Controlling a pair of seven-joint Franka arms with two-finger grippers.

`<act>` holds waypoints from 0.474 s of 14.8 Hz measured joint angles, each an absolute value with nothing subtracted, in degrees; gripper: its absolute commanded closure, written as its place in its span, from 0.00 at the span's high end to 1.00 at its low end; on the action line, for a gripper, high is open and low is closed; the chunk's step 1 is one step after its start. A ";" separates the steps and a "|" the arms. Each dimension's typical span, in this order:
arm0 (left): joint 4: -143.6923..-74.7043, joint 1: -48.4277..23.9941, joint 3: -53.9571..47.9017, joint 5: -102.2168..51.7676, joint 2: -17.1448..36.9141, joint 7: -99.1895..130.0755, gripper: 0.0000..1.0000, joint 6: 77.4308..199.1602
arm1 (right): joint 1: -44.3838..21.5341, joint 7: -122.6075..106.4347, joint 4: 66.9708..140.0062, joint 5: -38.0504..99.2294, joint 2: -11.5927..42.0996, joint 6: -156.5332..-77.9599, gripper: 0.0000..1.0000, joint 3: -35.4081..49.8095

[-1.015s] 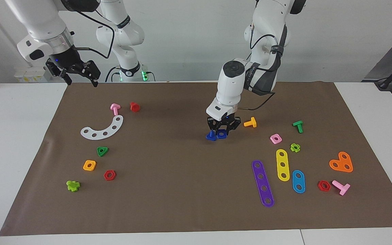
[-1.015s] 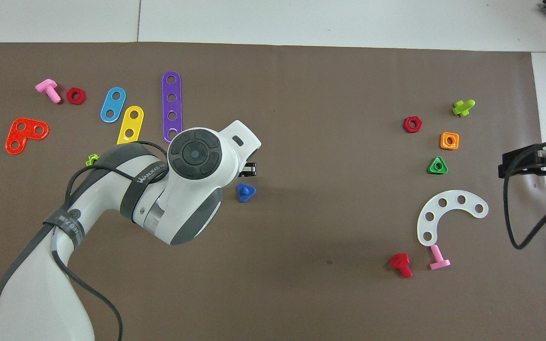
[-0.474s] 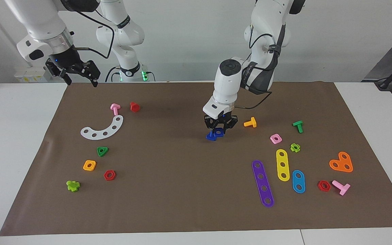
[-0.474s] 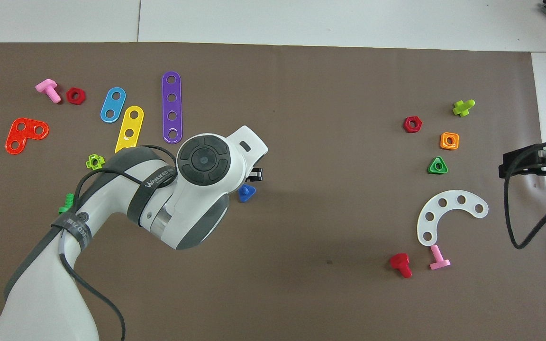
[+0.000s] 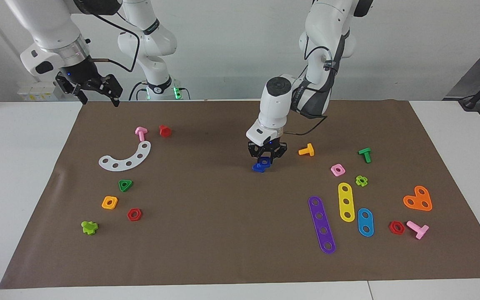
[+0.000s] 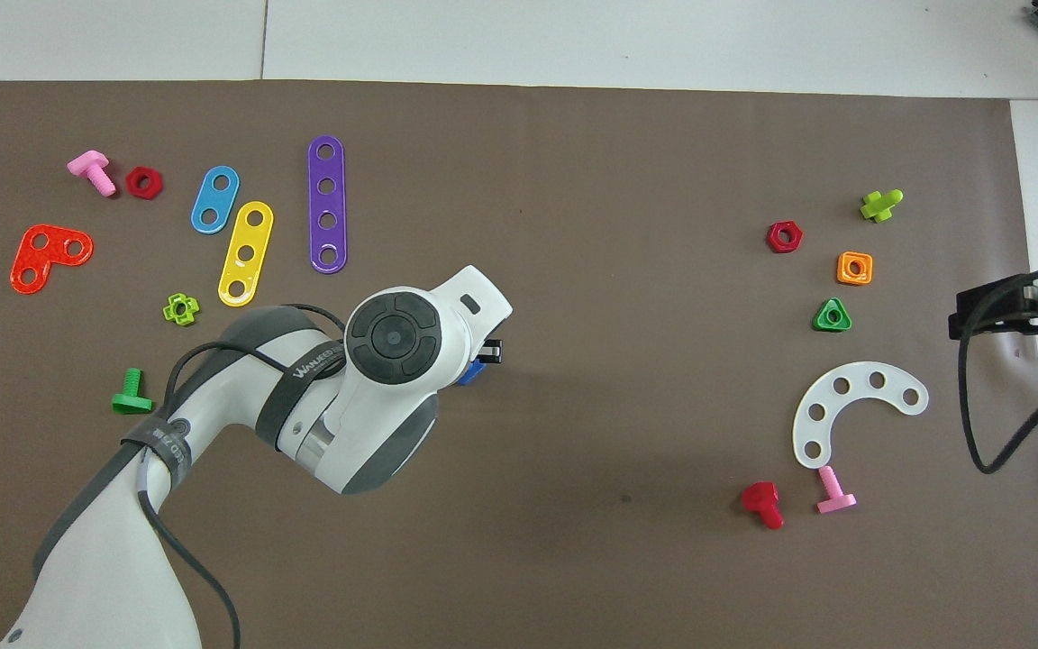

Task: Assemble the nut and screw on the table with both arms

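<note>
Left gripper (image 5: 266, 160) pinching dark-blue square nut (image 5: 266, 160), directly over dark-blue triangular-head screw (image 5: 258, 167); right gripper (image 5: 98, 89) waits, fingers spread.

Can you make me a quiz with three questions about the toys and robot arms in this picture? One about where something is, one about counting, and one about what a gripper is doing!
1. Where is the green triangle nut?
A. Between the white curved strip and the orange square nut
B. On the purple strip
C. Inside the orange heart plate

2. How many red hexagon nuts lie on the mat?
A. One
B. Two
C. Four

3. What is the left gripper doing?
A. Hanging open over bare mat
B. Shut on the blue nut, just above the blue screw
C. Holding a pink screw

Answers:
1 A: it sits on the mat between those two pieces.
2 B: one at each end of the mat.
3 B: the blue nut is pinched in its fingers; the right gripper waits, open, over the mat's right side.
</note>
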State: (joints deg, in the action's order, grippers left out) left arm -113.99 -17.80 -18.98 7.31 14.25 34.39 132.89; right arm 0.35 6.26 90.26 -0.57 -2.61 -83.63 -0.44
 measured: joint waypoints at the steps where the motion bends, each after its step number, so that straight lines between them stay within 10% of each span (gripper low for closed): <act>1: -114.53 -17.80 -19.04 7.31 13.96 34.39 0.18 133.48 | 0.35 6.26 90.27 -0.57 -2.61 -83.63 1.00 -0.44; 7: -115.11 -17.80 -19.16 7.24 13.36 34.57 0.22 134.00 | 0.35 6.26 90.34 -0.57 -2.61 -83.63 1.00 -0.45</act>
